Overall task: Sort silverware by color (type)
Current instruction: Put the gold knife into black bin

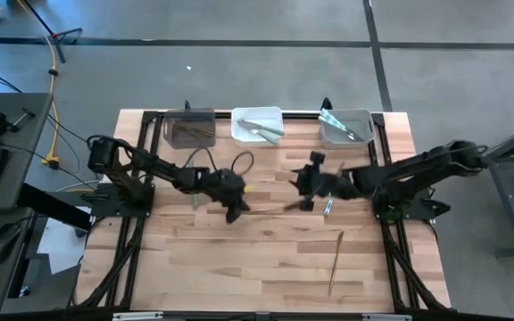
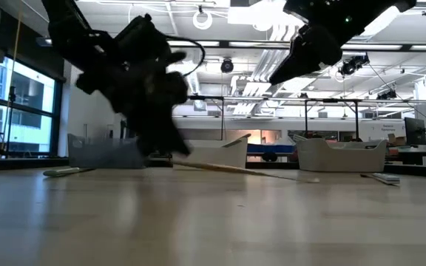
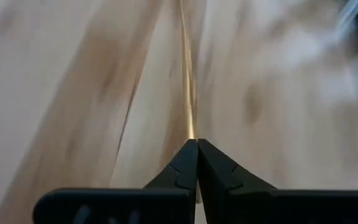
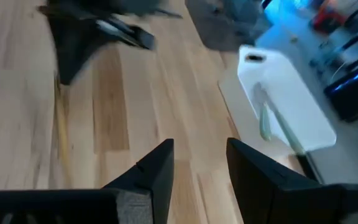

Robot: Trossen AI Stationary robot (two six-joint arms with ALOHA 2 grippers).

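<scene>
My left gripper (image 1: 236, 210) pinches a bronze utensil (image 1: 266, 209) mid-worktop.
From above: three bins at the far edge, dark (image 1: 190, 128), white (image 1: 257, 125), grey (image 1: 346, 128); another bronze piece (image 1: 335, 261) lies toward the near right corner. Low view: left arm bent low. Right wrist: my right gripper (image 4: 199, 163) spread, holding nothing.

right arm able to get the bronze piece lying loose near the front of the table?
Probably yes. The bronze piece lies alone on bare table, nothing over it. The right gripper is open and empty, farther back; the left gripper is shut on another bronze utensil.
</scene>
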